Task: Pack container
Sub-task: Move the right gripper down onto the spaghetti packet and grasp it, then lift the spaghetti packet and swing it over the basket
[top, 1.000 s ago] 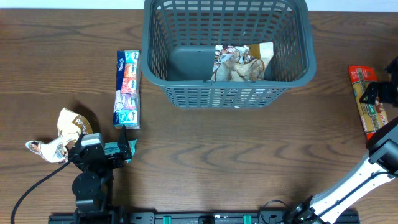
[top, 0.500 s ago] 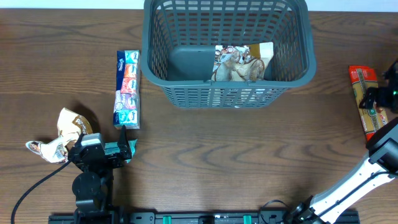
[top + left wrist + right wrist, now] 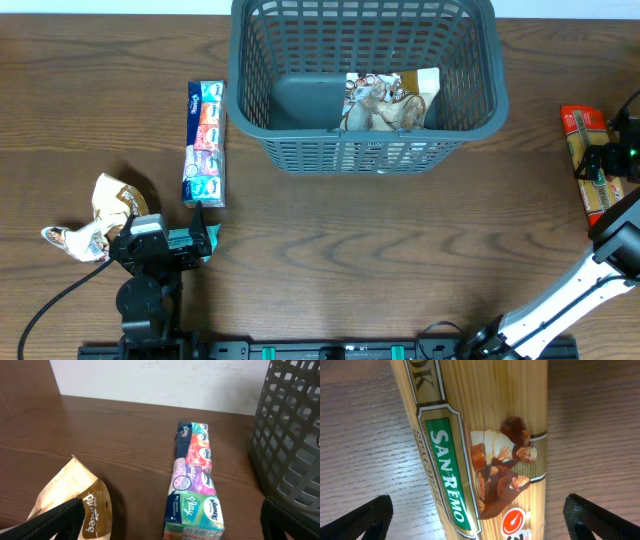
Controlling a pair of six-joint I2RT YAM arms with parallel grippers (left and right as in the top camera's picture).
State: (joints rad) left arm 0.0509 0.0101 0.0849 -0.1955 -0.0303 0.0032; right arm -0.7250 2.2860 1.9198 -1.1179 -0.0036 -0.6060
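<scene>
The container [image 3: 365, 152] is holding a crumpled packet [image 3: 385, 100]. The left gripper [image 3: 170, 524] and right gripper [image 3: 480, 521] are gaping wide. The right wrist view is showing the pasta pack [image 3: 480, 435] label.

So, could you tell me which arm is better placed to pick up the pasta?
Right. Its open hand hangs over the pasta, fingers either side; the left hand is across the table by the tissues.
</scene>
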